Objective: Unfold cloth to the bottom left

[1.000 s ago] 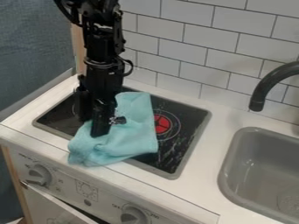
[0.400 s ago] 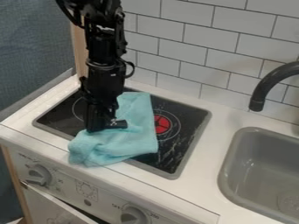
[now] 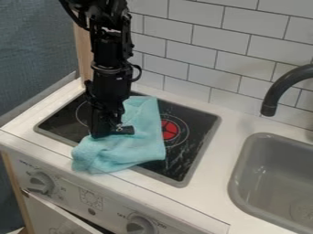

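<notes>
White tabletop (image 3: 211,192), then black cooktop (image 3: 199,123), then turquoise cloth (image 3: 143,144), rumpled from the cooktop's back edge over its front edge; black gripper (image 3: 112,131) at the cloth's left side, clenched

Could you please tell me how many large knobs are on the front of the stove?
2. The left knob is near the front panel's left end; the right knob is at the bottom edge. Others could be outside the picture.
</notes>
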`<state>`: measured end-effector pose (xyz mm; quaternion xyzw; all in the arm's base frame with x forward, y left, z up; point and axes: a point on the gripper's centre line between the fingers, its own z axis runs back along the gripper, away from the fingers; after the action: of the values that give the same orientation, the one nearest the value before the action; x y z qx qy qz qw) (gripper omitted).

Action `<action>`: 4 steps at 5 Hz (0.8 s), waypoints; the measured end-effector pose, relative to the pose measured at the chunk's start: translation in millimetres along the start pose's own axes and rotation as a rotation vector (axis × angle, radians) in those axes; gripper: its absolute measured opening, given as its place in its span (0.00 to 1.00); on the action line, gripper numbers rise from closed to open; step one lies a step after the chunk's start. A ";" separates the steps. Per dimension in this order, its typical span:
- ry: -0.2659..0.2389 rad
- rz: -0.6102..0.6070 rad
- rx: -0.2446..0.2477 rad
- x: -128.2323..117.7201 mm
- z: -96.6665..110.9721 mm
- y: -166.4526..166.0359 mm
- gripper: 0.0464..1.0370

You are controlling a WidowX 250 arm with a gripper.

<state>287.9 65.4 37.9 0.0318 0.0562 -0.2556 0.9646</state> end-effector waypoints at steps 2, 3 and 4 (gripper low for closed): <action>-0.078 -0.120 -0.022 5.5 27.8 -35.2 0.00; -0.098 -0.186 -0.053 5.0 35.7 -55.4 0.00; -0.081 -0.256 -0.075 3.6 31.7 -77.6 0.00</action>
<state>255.4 -6.5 66.4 -0.0219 0.0301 -0.3752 0.9262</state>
